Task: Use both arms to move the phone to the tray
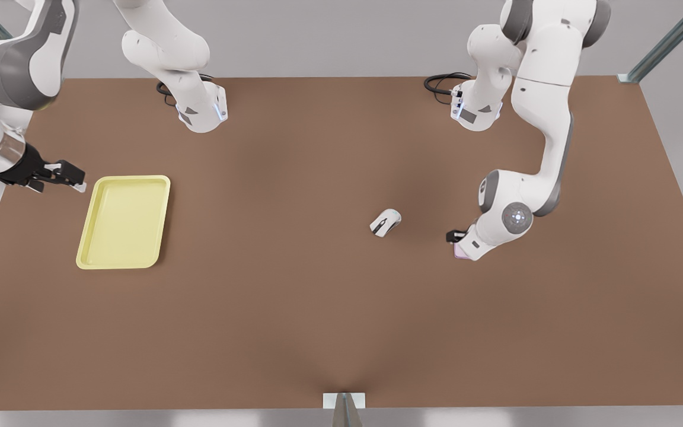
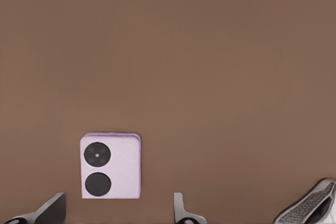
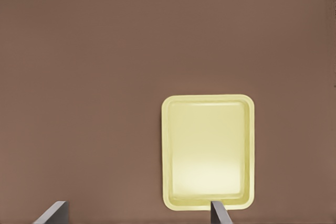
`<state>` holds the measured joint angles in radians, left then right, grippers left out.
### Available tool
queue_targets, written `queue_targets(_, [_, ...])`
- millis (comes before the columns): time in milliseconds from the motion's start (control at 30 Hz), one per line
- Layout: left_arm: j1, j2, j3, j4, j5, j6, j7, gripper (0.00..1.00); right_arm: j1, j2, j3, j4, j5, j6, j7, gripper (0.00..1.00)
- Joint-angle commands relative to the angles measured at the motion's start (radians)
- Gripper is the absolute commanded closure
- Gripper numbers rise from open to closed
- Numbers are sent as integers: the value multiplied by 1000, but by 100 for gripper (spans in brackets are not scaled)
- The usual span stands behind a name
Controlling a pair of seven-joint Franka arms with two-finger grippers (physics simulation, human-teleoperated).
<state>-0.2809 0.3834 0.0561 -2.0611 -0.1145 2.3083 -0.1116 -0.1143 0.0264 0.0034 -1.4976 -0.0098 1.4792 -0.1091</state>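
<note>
A simulated robot lab bench: a plain brown table (image 1: 318, 296) against bare grey walls, two white robot arms (image 1: 531, 118) bolted at its far edge, cables (image 1: 442, 83) trailing behind.

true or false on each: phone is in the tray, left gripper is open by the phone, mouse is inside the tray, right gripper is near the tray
1. The phone is in the tray. False: it lies on the table, far from the tray.
2. The left gripper is open by the phone. True.
3. The mouse is inside the tray. False: it sits on the table, between tray and phone.
4. The right gripper is near the tray. True: open, beside its rim.
</note>
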Motion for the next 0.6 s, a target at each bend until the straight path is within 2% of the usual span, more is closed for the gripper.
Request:
queue_targets(0, [0, 11, 7, -30, -4, 217, -83, 0, 28, 0, 1, 0, 1, 1, -15, 0])
queue_targets(333, [-1, 112, 38, -67, 1, 309, 13, 0, 13, 15, -19, 73, 5, -8, -15, 0])
queue_targets(567, [-4, 114, 36, -80, 2, 306, 13, 0, 27, 29, -16, 76, 14, -17, -15, 0])
